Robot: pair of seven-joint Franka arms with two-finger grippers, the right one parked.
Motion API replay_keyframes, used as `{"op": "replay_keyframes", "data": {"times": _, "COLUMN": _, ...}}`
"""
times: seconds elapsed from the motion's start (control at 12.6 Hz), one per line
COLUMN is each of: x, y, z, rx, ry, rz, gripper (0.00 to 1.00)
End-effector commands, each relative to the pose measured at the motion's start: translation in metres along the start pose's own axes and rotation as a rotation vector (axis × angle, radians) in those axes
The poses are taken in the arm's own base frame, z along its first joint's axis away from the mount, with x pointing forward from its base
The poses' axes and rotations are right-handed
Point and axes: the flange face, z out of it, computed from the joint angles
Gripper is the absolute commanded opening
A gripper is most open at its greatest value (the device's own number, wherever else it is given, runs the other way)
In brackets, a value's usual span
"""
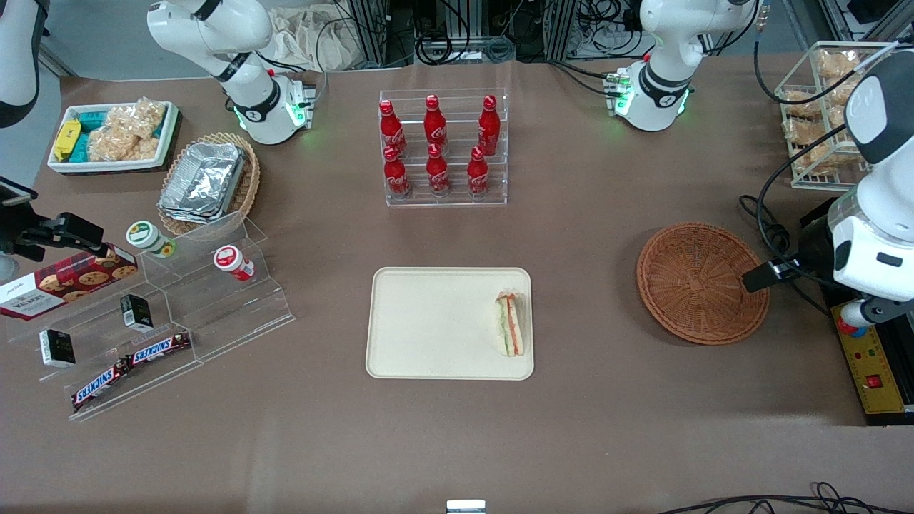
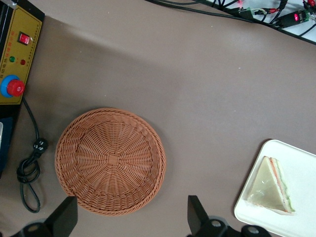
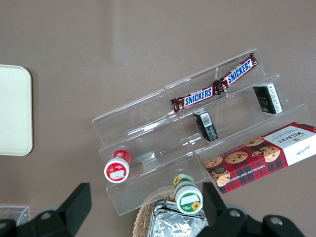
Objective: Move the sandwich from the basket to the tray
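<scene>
The sandwich (image 1: 510,325), a clear-wrapped wedge with green and orange-red stripes, lies on the cream tray (image 1: 428,321) at the tray's end nearest the basket. The reddish-brown wicker basket (image 1: 696,282) holds nothing. My left gripper (image 1: 757,277) hangs above the basket's rim toward the working arm's end of the table, well away from the sandwich. In the left wrist view the basket (image 2: 109,160) shows between my spread black fingers (image 2: 197,217), and the gripper (image 2: 131,217) is open with nothing in it. The sandwich (image 2: 271,187) and a corner of the tray (image 2: 301,168) also appear there.
A clear rack of red cola bottles (image 1: 443,146) stands farther from the camera than the tray. Toward the parked arm's end are a stepped acrylic shelf with snacks (image 1: 164,314), a tan basket with foil containers (image 1: 207,182) and a white bin (image 1: 111,135). A yellow control box (image 1: 867,364) and cables (image 2: 29,173) lie beside the basket.
</scene>
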Motion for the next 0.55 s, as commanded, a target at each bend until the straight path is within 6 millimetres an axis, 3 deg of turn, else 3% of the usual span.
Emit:
{"op": "replay_keyframes", "data": {"times": 0.0, "x": 0.004, "y": 0.012, "z": 0.001, "rx": -0.012, "ry": -0.005, "rz": 0.015, "gripper": 1.0}}
{"op": "replay_keyframes", "data": {"times": 0.48, "x": -0.016, "y": 0.034, "z": -0.011, "rx": -0.051, "ry": -0.036, "rz": 0.049, "gripper": 1.0}}
